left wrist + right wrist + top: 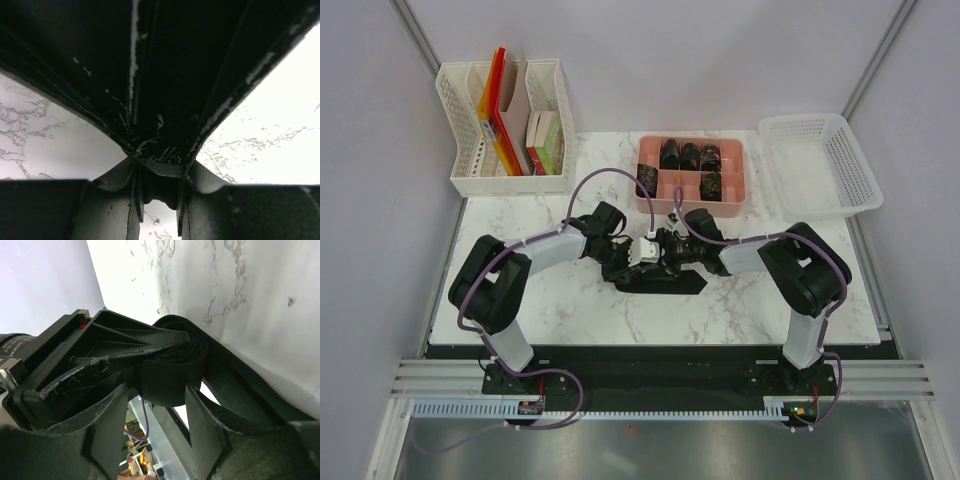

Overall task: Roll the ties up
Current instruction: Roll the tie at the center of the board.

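One of the ties lies mid-table as a black strip (665, 283), and its rolled end (172, 375) is a dark coil held between the two grippers. My left gripper (638, 252) is shut on that coil (159, 187), seen in the left wrist view as a dark lump wedged between its fingers (112, 210). My right gripper (159, 390) stands open, its fingertips on either side of the coil's lower edge without pinching it. The tie's loose tail (250, 400) trails off to the right. The right gripper's black body (165, 75) fills most of the left wrist view.
A pink divided tray (690, 207) behind the grippers holds several rolled ties (687, 155). A white mesh basket (865, 175) stands at the back right. A white file organizer (460, 150) with folders is at the back left. The marble table's front edge (650, 340) runs before the arm bases.
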Controlling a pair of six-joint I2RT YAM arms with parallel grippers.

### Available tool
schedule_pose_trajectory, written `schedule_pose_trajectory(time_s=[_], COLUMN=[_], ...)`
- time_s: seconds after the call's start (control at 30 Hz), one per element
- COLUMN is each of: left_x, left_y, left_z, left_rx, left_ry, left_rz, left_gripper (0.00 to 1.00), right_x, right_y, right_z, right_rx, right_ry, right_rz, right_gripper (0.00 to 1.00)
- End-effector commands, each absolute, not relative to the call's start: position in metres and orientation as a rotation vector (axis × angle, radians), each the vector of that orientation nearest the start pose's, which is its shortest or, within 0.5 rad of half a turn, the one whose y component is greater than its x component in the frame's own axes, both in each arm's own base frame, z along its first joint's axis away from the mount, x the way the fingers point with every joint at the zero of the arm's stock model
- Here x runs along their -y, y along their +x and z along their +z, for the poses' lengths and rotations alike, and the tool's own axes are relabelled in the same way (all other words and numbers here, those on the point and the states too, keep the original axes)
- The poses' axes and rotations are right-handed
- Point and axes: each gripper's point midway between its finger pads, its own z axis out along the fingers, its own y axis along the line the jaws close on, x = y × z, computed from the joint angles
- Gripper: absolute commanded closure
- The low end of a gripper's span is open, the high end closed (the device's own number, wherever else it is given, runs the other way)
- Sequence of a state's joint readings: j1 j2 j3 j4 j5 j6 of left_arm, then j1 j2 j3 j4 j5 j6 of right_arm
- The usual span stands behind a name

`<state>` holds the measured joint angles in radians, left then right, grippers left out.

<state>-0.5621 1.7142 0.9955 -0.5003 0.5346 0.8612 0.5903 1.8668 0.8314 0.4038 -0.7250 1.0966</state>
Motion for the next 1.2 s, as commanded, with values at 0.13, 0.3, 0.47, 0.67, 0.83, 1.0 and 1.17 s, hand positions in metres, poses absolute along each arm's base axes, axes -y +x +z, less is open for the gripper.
schedule_pose_trajectory(time_s=[0.13, 0.3, 0.47, 0.67, 0.83, 1.0, 1.17], left_x=[0.224, 0.224, 0.227, 0.228, 0.227, 0.23, 0.232], left_y=[0.246, 0.244, 0.243, 0.253, 0.254, 0.25, 0.258], left_z=[0.011, 0.014, 0.025, 0.045, 0.056, 0.057, 0.048], left_rx=[-1.952, -1.947, -1.926, -1.915, -1.879, -1.861, -1.832], left_ry=[1.872, 1.871, 1.848, 1.759, 1.729, 1.721, 1.715], left_rz=[-0.632, -0.641, -0.654, -0.681, -0.696, -0.736, -0.705], left_gripper=[0.75, 0.72, 0.56, 0.43, 0.36, 0.32, 0.25], right_x=[-0.357, -0.35, -0.335, -0.32, -0.308, -0.304, -0.303], right_y=[0.262, 0.262, 0.256, 0.253, 0.253, 0.252, 0.252], right_z=[0.052, 0.037, 0.017, 0.0, -0.019, -0.028, -0.036], right_rx=[-2.585, -2.635, -2.723, -2.771, -2.801, -2.824, -2.844], right_ry=[0.122, 0.08, 0.066, 0.032, -0.009, -0.019, -0.029], right_rz=[1.582, 1.487, 1.375, 1.296, 1.223, 1.199, 1.178], right_gripper=[0.6, 0.74, 1.0, 1.0, 1.0, 1.0, 1.0])
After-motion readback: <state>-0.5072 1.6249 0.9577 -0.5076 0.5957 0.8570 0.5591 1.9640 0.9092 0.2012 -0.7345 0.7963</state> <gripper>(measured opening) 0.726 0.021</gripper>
